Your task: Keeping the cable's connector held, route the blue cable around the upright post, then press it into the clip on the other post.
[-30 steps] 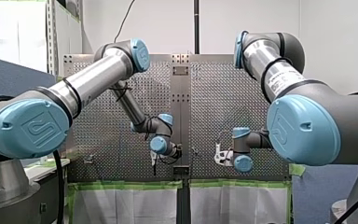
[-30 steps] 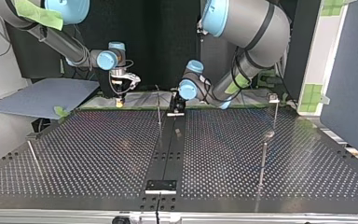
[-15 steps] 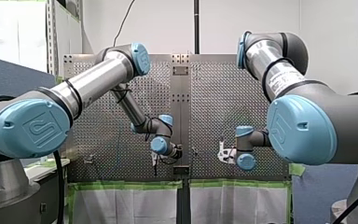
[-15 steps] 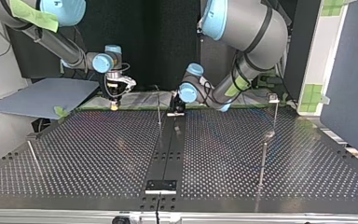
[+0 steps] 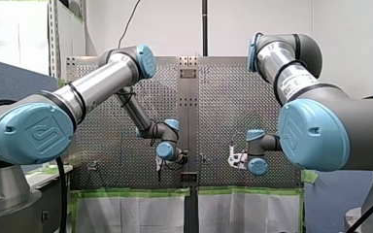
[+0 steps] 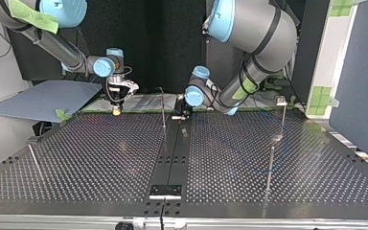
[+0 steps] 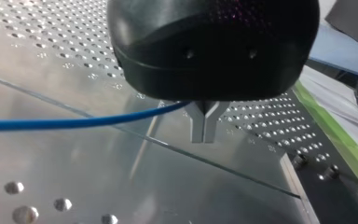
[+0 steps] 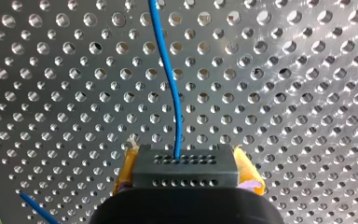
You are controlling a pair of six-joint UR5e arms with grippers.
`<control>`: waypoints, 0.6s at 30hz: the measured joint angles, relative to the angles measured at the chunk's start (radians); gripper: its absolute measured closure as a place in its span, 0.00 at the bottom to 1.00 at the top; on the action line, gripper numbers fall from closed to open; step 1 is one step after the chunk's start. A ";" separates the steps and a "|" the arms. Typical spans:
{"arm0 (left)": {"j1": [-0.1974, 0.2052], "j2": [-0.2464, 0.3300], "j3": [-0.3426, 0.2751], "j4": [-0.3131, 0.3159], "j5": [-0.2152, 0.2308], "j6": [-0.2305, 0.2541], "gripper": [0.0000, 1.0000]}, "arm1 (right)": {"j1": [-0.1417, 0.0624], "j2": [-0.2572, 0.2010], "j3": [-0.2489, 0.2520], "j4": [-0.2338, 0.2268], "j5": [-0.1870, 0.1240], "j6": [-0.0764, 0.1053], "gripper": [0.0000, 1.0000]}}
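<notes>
Connector (image 8: 184, 173) first: a black block clamped between the yellow pads (image 8: 248, 169) of my right tool (image 8: 185, 163), and that grip looks firm. The cable (image 8: 168, 79) leaves the block's front face and runs straight ahead of that tool, over the perforated counter (image 8: 307, 93). Over to my left tool (image 7: 205, 133): its metal fingers are pinched narrow, tips together, with the cable caught at their root and stretching off sideways just above the counter. In the top view a thin post (image 6: 163, 112) stands near this tool, on the side toward my right tool.
</notes>
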 joint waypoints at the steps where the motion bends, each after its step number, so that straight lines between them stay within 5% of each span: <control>1: -0.001 0.000 0.000 0.000 -0.002 0.009 0.90 | 0.000 0.000 0.000 0.001 -0.001 -0.001 1.00; 2: -0.002 0.000 0.000 0.001 -0.004 0.022 0.83 | 0.000 0.000 0.000 0.001 -0.002 -0.001 1.00; 6: -0.007 0.000 0.000 0.001 -0.006 0.058 0.83 | 0.000 0.000 -0.001 0.002 -0.003 -0.002 1.00; 10: -0.009 0.000 0.000 0.001 -0.002 0.074 0.65 | 0.000 0.000 -0.001 0.001 -0.004 -0.002 1.00; 11: -0.009 0.000 0.000 0.001 0.003 0.076 0.45 | 0.000 0.000 -0.001 0.001 -0.004 -0.002 1.00; 12: -0.009 0.000 0.000 0.002 0.005 0.078 0.45 | 0.001 0.000 -0.001 0.001 -0.004 -0.002 1.00; 14: -0.009 0.000 0.000 0.002 0.009 0.081 0.00 | 0.002 0.001 -0.001 0.002 -0.004 -0.002 1.00; 18: -0.012 0.000 0.000 -0.002 -0.007 0.091 0.00 | 0.003 0.001 -0.001 0.003 -0.006 -0.001 1.00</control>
